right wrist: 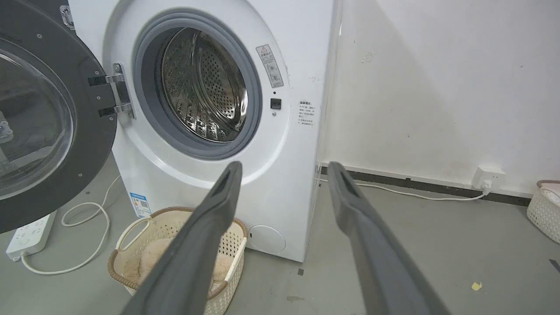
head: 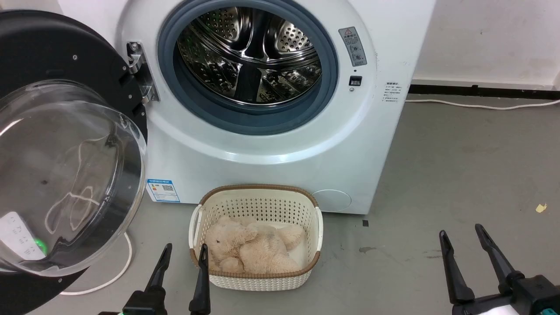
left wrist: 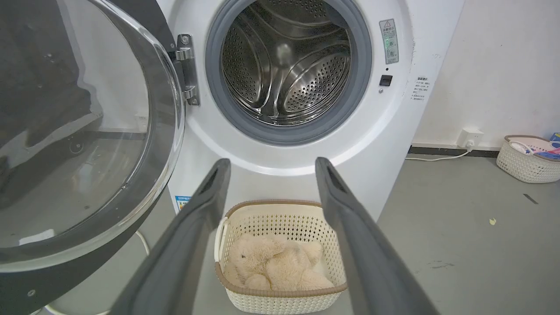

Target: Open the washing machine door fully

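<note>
**Washer door standing open; both grippers empty**

Head view. The large, round, glossy black washing machine door [head: 65,166], a bulging clear glass bowl at its centre, stands swung out on the robot's left. It hangs from a metal hinge [head: 140,70] on the white boxy front-loading washing machine [head: 271,153]. The grey rubber gasket [head: 166,70] and perforated steel drum [head: 249,57] are fully exposed. A cream woven-look plastic basket [head: 258,280] sits just before the machine and holds a beige plush bear [head: 253,249]. The left gripper [head: 185,247] hangs by the basket's left rim, fingers spread, nothing held. The right gripper [head: 461,231] is likewise released over bare grey floor [head: 459,166], well apart from the machine. A white cable [head: 130,258] curves under the door's lower edge. A blue label [head: 162,190] carries a QR code and a grey sticker [head: 352,46] a red warning triangle; neither can be read.

Left wrist view. The door's rim lies near the left finger, and the basket shows between the parted fingers. A second pale basket [left wrist: 525,162] and a white wall socket [left wrist: 469,138] are at the far wall.

Right wrist view. A white power strip [right wrist: 26,234] lies below the door. Open floor runs from the machine's right side to the wall. The printed lines [right wrist: 307,114] on the front edge are illegible.
</note>
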